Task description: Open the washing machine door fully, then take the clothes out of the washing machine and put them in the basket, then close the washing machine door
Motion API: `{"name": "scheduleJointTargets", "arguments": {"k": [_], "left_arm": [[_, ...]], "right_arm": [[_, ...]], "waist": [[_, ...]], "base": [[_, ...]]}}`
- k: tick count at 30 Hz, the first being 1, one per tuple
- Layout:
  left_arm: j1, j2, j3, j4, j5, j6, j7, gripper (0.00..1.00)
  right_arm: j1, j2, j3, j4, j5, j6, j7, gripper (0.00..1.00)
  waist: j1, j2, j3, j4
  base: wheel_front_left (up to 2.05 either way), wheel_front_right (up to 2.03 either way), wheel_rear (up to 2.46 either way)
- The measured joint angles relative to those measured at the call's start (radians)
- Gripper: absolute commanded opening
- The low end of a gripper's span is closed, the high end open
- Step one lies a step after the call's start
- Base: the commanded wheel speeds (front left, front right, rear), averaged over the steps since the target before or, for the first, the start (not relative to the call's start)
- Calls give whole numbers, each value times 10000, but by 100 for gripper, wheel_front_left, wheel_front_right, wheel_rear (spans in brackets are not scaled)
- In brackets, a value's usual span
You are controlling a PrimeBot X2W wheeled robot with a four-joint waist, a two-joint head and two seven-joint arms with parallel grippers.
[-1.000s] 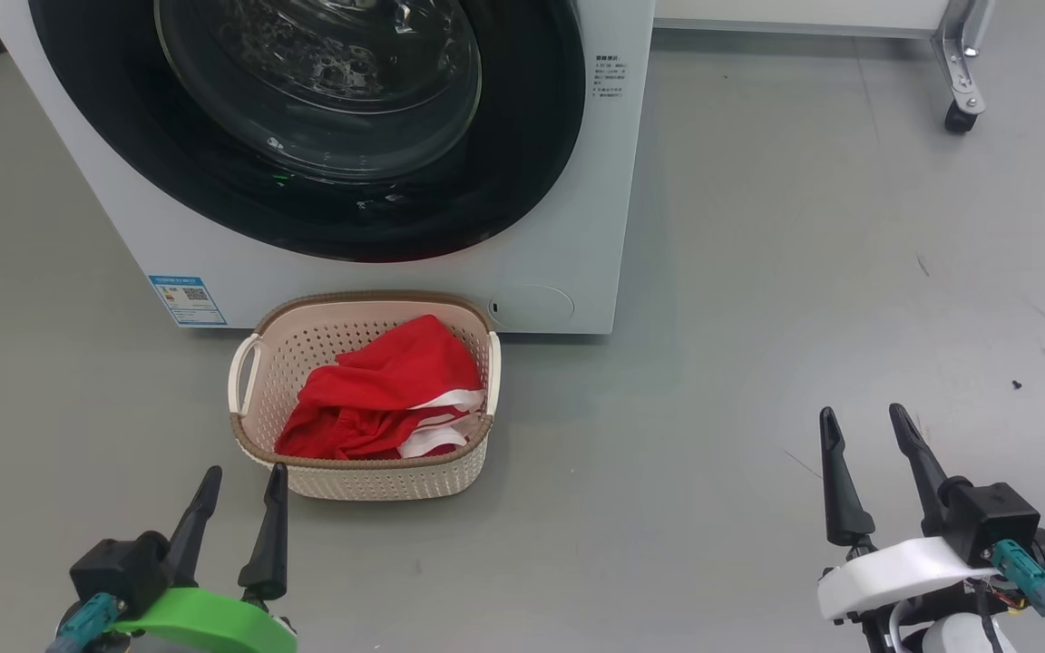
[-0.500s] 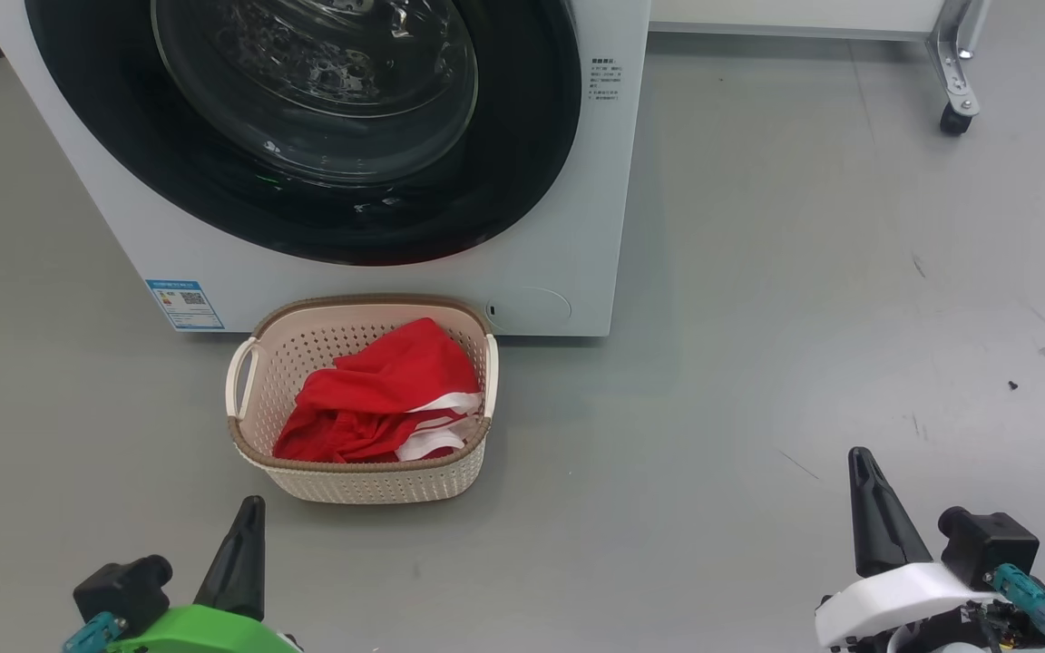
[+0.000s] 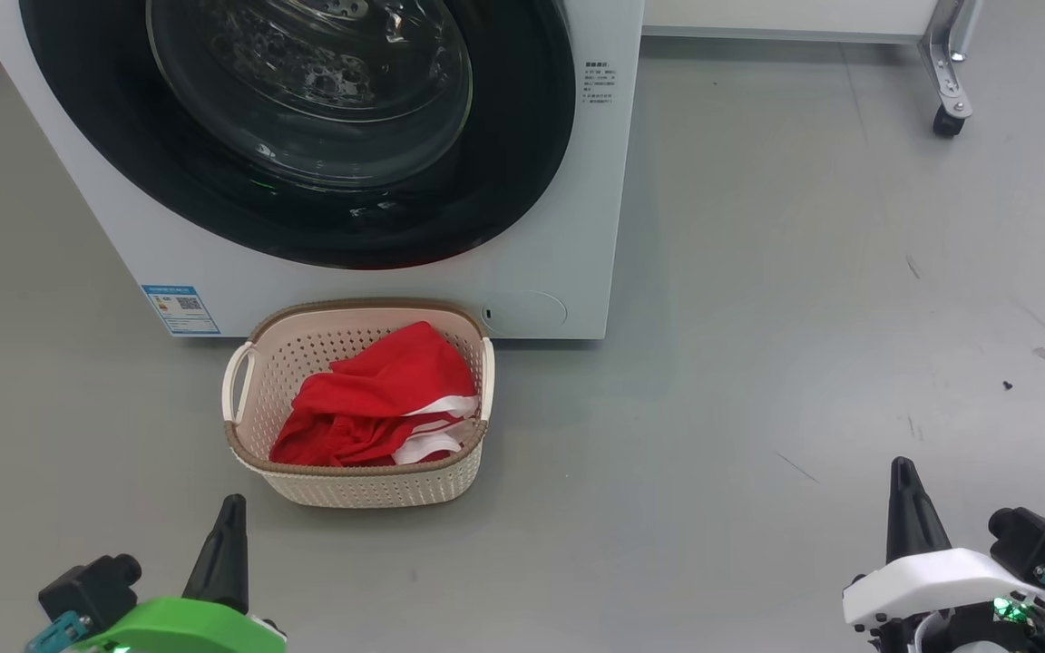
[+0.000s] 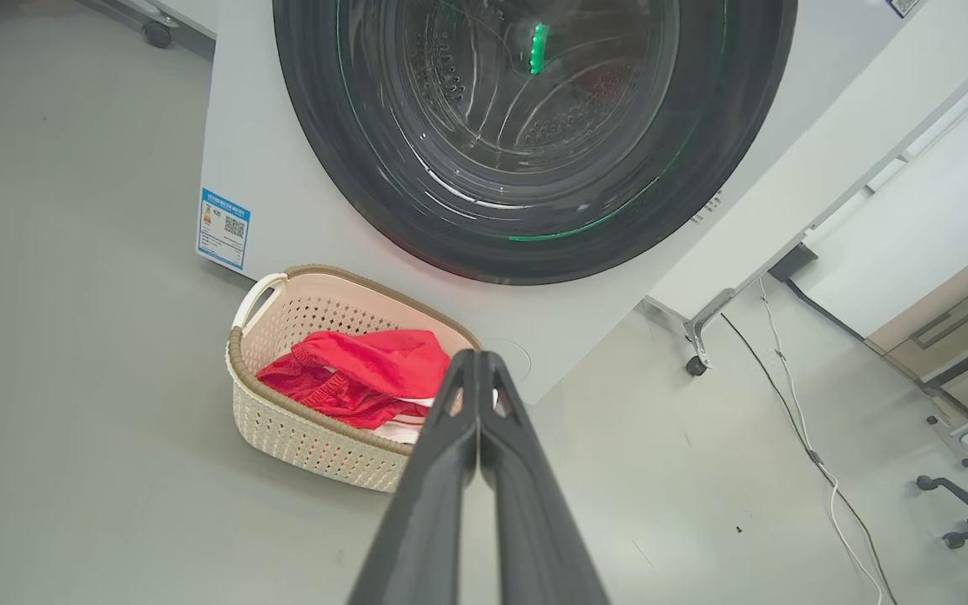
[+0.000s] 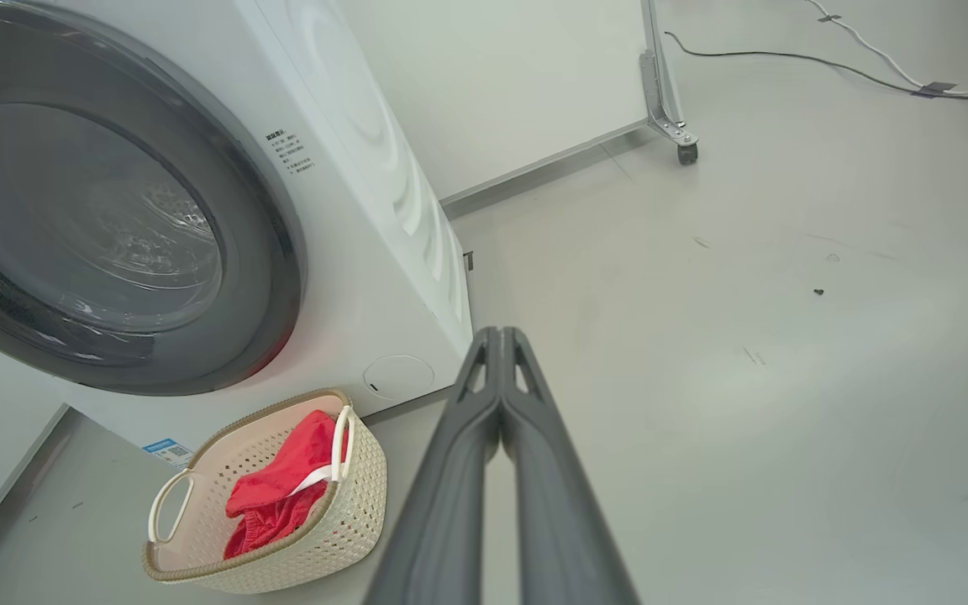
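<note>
Both jaws pressed together; basket (image 3: 368, 485) seemingly against washing machine (image 3: 590, 227); open floor (image 3: 758, 363) rightward.

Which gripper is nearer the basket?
Left. The left gripper is just in front of the basket, near its left corner, apart from it; the right gripper is far off to its right.

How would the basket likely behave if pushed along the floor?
The basket looks like thin perforated plastic, so probably light and apt to slide on the smooth floor. Its low, wide shape suggests little tipping. The clothes inside lie crumpled, so likely add little weight.
</note>
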Motion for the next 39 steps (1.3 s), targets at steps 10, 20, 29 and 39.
{"name": "scheduleJointTargets", "arguments": {"k": [10,20,29,39], "left_arm": [[-4,-38,247,-33,-947,0,334,0],[-14,-61,539,-73,-1990,0,654,0],[-26,-90,807,-117,-2895,0,963,0],[-58,-144,1093,-186,-3981,0,1271,0]], "right_arm": [[-104,0,-201,31,1204,94,288,0],[-263,-23,-412,128,2537,201,675,0],[-372,-59,-604,192,3756,353,988,0],[-513,-81,-815,284,5095,449,1344,0]], "waist": [[0,0,-34,-44],[0,0,-73,-92],[0,0,-109,-136],[0,0,-148,-184]], "base": [[0,0,0],[0,0,0],[0,0,0],[0,0,0]]}}
